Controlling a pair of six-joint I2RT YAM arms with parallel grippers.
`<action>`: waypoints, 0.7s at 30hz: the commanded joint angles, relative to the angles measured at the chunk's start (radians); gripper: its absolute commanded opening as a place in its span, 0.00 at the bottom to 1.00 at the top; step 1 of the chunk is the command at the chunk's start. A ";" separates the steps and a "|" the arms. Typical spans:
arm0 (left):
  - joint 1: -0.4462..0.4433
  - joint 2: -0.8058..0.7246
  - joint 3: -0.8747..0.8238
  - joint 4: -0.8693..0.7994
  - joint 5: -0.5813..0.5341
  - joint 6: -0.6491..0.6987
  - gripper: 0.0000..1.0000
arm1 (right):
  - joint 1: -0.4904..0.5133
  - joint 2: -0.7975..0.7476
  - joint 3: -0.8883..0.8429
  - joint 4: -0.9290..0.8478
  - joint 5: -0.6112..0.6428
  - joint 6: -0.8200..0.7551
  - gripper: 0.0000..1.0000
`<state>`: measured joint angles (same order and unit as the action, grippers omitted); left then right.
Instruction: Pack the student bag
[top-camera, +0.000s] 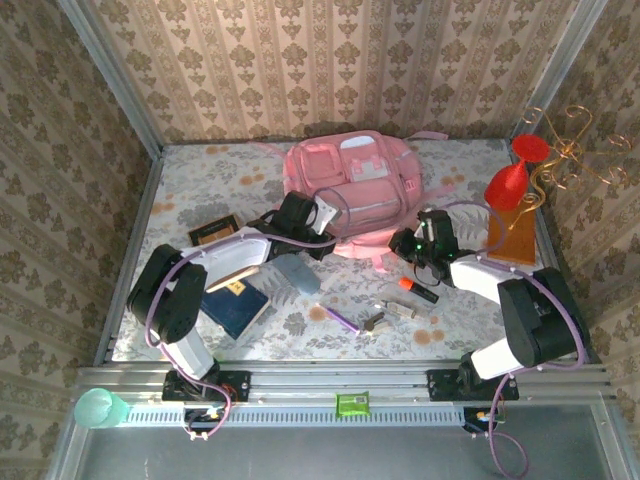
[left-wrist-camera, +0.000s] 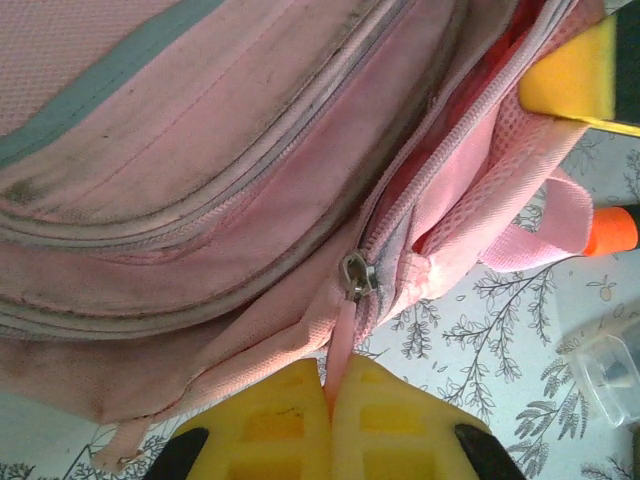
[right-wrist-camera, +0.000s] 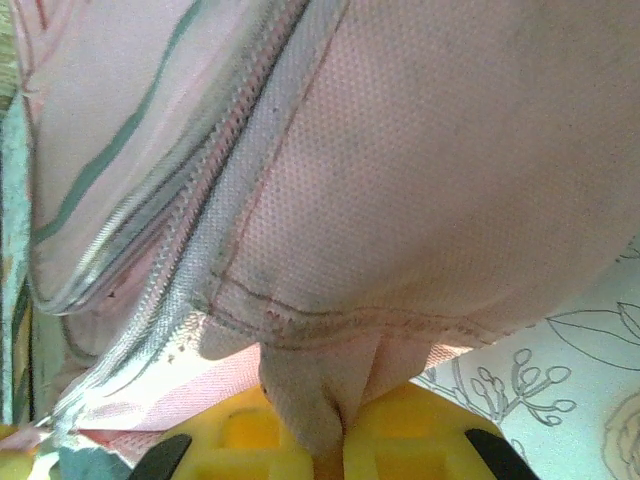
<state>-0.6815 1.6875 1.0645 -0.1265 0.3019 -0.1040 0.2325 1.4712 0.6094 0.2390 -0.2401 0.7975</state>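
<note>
Two grippers meet at the near edge of the student bag (top-camera: 350, 185), which lies flat at the far middle of the floral table (top-camera: 190, 185) with its pockets facing up.

The left gripper (left-wrist-camera: 330, 398) has its yellow pads pressed together on the pink zipper pull (left-wrist-camera: 343, 335), just below the metal slider (left-wrist-camera: 356, 275). The zip beyond the slider gapes open along the bag's side. In the top view this gripper (top-camera: 330, 222) sits at the bag's near left corner.

The right gripper (right-wrist-camera: 318, 420) is clamped on a fold of the bag's pink fabric at a seam. From above it (top-camera: 408, 248) touches the bag's near right corner.

Nearer on the table lie a blue notebook (top-camera: 236, 308), a purple pen (top-camera: 340, 318) and an orange-capped marker (top-camera: 418, 290).
</note>
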 joint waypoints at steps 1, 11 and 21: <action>0.058 -0.004 -0.027 -0.084 -0.149 0.015 0.00 | -0.042 -0.026 -0.026 0.016 0.161 0.014 0.00; -0.019 0.033 -0.004 0.001 0.040 -0.018 0.00 | -0.024 0.064 0.113 -0.228 0.211 -0.128 0.44; -0.062 0.059 -0.050 0.043 -0.013 -0.047 0.00 | 0.032 -0.119 0.125 -0.310 0.202 -0.089 0.69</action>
<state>-0.7338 1.7252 1.0386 -0.0738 0.3099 -0.1211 0.2272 1.3823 0.7132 -0.0376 -0.0582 0.6785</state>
